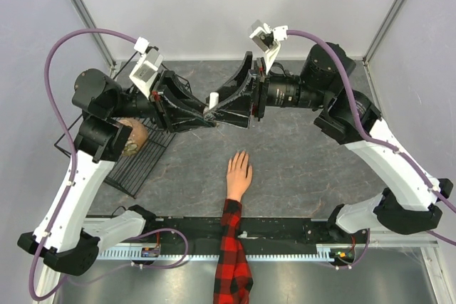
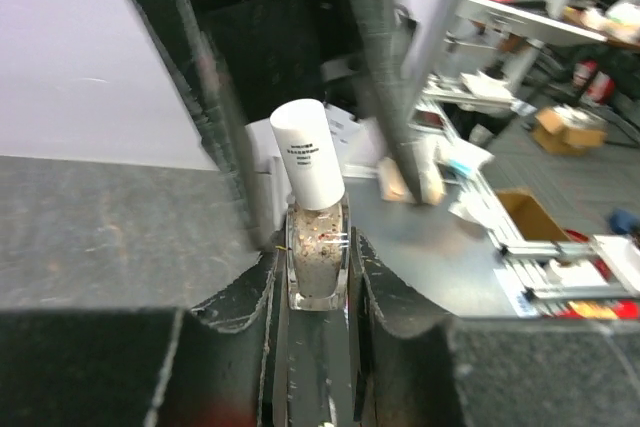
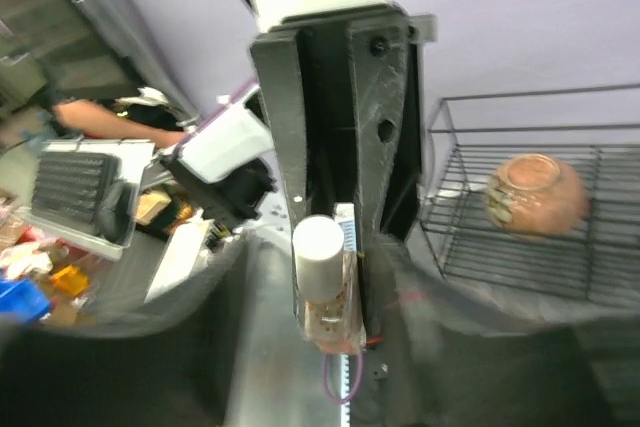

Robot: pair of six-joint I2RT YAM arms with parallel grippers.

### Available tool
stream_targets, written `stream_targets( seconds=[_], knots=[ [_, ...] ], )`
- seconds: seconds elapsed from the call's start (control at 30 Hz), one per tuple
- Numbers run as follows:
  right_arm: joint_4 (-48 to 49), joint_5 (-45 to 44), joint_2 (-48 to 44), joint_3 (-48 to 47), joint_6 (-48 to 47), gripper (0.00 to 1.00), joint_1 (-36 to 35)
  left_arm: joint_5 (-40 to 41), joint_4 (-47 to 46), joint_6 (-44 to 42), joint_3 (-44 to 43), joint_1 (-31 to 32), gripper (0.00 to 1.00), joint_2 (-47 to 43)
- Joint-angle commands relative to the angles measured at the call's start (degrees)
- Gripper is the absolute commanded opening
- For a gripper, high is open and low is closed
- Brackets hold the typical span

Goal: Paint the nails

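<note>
**A:** Top view first; where are the nails (image 1: pixel 240 154)?

**B:** At the fingertips of the mannequin hand (image 1: pixel 239 174), skin-toned and barely distinguishable; the hand lies flat on the table (image 1: pixel 313 169) by the middle of the near edge; its plaid sleeve (image 1: pixel 231 247) crosses that edge. The left gripper (image 1: pixel 205 116) and right gripper (image 1: pixel 217 110) meet nearer the far edge; a wire rack (image 1: pixel 142 158) stands at the left edge.

**A:** Left wrist?

**B:** The left gripper clamps the glass body of an upright nail polish bottle (image 2: pixel 318 252), white cap (image 2: pixel 308 162) on; the right gripper's fingers (image 2: pixel 390 67) are spread either side of the cap, apart from it.

**A:** Right wrist?

**B:** The bottle again; the right gripper's own fingers are blurred but parted; a brown round object (image 3: pixel 535 192) sits in the rack.
</note>
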State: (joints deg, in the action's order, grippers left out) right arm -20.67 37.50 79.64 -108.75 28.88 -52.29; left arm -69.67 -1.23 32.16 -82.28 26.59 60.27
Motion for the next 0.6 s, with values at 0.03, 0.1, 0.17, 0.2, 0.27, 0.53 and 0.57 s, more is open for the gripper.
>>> stream_targets(
  seconds=[0.03, 0.1, 0.17, 0.2, 0.27, 0.53, 0.57],
  knots=[
    [-13.7, -12.8, 2.5, -7.9, -4.7, 0.76, -0.3, 10.2, 12.6, -13.4, -5.6, -0.3, 0.02, 0.6],
    [-16.1, -17.3, 3.2, -10.1, -5.9, 0.84, -0.3, 12.2, 14.1, -14.8, -5.6, -0.4, 0.02, 0.6],
    [-19.6, -20.4, 3.6, -13.5, -5.9, 0.93, -0.3, 13.6, 16.7, -17.6, -5.7, -0.4, 0.02, 0.7],
    [-20.7, -22.5, 3.9, -14.6, -5.9, 0.95, -0.3, 15.2, 17.8, -18.7, -5.9, -0.4, 0.02, 0.6],
    [-23.9, -24.0, 4.5, -17.4, -5.6, 0.98, -0.4, 17.5, 21.6, -22.8, -6.5, -0.4, 0.02, 0.8],
    [-33.6, -29.1, 8.9, -24.4, -5.9, 0.97, -0.3, 24.0, 28.0, -34.4, -6.1, -0.3, 0.02, 0.6],
    [-33.9, -29.0, 9.2, -25.0, -6.0, 0.94, -0.3, 24.1, 28.4, -35.0, -6.0, -0.3, 0.02, 0.4]
  ],
)
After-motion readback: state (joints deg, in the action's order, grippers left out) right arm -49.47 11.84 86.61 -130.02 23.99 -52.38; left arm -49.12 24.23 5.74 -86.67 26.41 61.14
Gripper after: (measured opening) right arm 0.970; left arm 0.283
